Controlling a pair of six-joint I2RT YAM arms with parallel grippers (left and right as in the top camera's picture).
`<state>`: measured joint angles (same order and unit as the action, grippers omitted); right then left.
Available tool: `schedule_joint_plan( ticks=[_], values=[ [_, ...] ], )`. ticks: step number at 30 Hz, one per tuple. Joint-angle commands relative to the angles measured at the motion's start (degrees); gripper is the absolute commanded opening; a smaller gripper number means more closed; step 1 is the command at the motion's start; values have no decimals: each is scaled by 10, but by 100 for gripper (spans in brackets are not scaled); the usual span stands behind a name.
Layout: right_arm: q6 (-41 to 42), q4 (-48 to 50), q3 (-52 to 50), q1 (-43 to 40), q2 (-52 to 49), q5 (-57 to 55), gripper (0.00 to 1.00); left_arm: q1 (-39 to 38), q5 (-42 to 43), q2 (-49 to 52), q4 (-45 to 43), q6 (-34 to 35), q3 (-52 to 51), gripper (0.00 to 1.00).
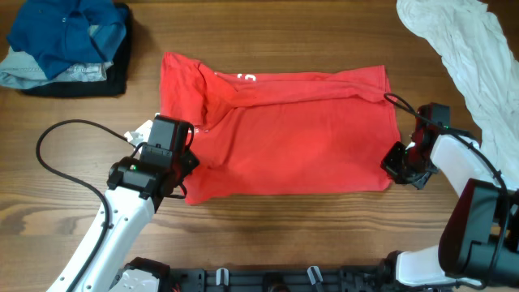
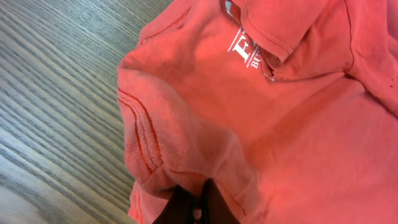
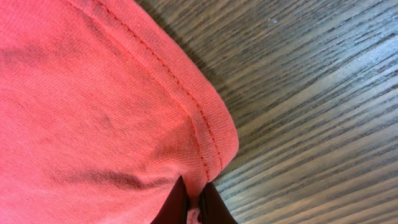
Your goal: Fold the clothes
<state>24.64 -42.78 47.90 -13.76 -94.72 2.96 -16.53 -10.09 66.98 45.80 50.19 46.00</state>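
A red T-shirt (image 1: 284, 130) lies spread on the wooden table, with white lettering near its collar. My left gripper (image 1: 185, 172) is shut on the shirt's near left corner; the left wrist view shows red cloth (image 2: 186, 143) bunched between the dark fingers (image 2: 198, 208). My right gripper (image 1: 396, 166) is shut on the shirt's near right corner; the right wrist view shows the stitched hem (image 3: 199, 118) pinched between the fingers (image 3: 196, 208).
A stack of folded clothes with a blue garment on top (image 1: 69, 40) sits at the far left. A crumpled white garment (image 1: 466, 49) lies at the far right. A black cable (image 1: 49, 162) loops by the left arm.
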Motion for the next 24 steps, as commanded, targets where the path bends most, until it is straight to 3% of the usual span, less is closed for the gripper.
schedule_joint_plan(
  ticks=[1, 6, 20, 24],
  values=[
    [10, -20, 35, -2, -24, -12, 4, 3, -31, -4, -2, -16, 12, 4],
    [8, -49, 81, -2, 11, 5, 4, 3, -31, -28, 19, -23, 34, 4],
    [-52, -167, 81, -2, 179, 23, 4, 3, 24, -153, 176, -14, 47, 4],
    [-69, -152, 81, -2, 199, 62, 4, 3, 27, -158, 190, -14, 47, 4]
  ],
)
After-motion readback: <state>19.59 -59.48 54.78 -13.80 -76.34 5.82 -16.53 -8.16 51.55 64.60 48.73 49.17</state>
